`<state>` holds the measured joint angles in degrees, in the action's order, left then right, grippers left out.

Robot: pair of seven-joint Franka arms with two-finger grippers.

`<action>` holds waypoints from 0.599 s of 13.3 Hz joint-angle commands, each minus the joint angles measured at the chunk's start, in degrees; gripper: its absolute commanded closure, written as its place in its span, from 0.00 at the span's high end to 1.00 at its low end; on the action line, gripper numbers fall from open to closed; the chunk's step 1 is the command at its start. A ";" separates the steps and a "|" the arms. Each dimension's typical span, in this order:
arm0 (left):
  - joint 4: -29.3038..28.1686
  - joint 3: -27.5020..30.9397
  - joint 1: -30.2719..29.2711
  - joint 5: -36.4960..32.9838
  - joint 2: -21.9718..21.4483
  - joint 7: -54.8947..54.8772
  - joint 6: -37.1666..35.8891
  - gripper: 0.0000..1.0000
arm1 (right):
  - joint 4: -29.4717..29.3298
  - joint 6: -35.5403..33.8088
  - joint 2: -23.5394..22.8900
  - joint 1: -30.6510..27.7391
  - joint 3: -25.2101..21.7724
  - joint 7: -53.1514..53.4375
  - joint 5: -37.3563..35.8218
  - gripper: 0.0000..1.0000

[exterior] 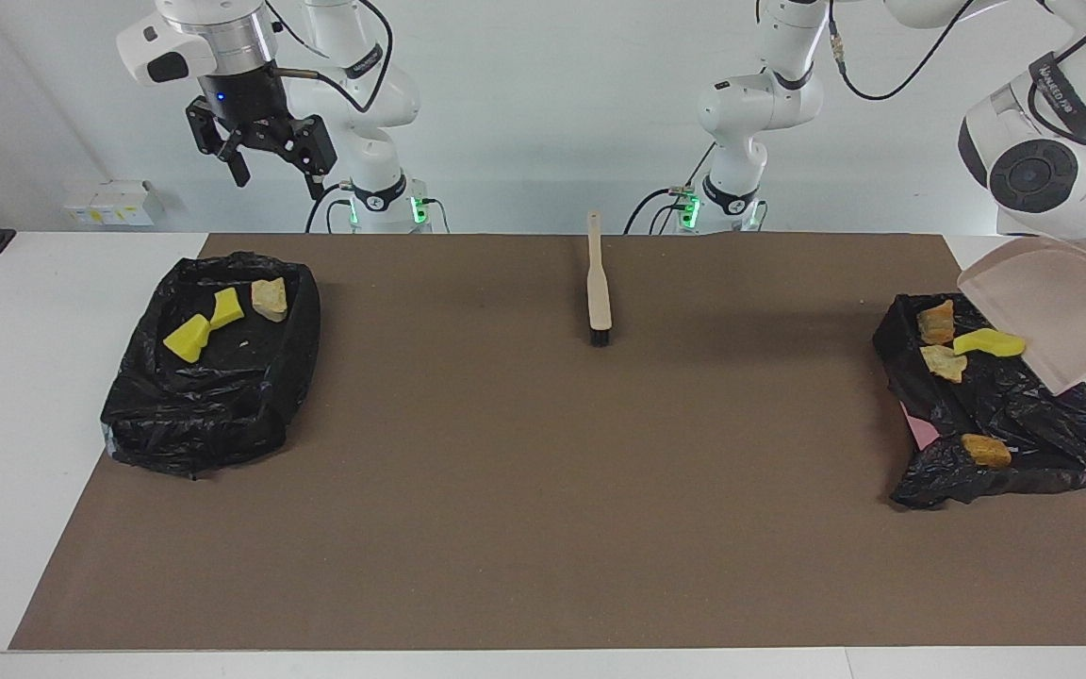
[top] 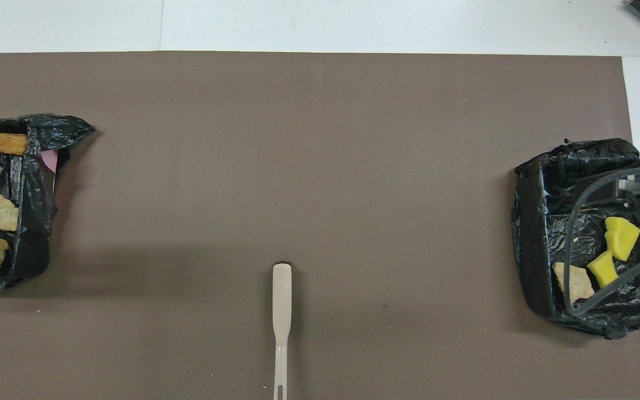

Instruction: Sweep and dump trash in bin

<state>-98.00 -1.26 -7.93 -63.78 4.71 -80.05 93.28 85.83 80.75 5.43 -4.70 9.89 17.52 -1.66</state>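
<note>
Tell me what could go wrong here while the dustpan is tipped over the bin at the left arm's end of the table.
1. The tan scrap lies on crumpled bag plastic at the edge of that bin farther from the robots; it might slide out onto the mat.
2. The tilted dustpan, held by the left gripper at the view's edge, hangs close over the yellow chunk; swinging it away low could drag the bag liner or knock scraps out.
</note>
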 commanded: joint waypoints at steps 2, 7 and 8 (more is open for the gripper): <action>1.58 -0.05 -2.18 0.14 -1.29 -9.78 3.75 0.00 | 3.82 2.66 2.49 -1.72 0.13 -1.52 1.57 1.00; 2.90 -0.93 -1.12 9.17 -1.72 -5.58 0.95 0.00 | 3.38 2.75 2.13 -1.81 0.13 -1.61 1.04 1.00; 2.90 -1.11 -0.69 11.11 -1.90 -2.60 -0.46 0.00 | 3.38 2.83 2.13 -1.81 0.04 -1.70 0.96 1.00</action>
<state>-96.01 -2.15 -9.35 -56.02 3.62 -85.82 95.31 87.79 82.13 6.57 -5.61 9.85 17.52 -1.19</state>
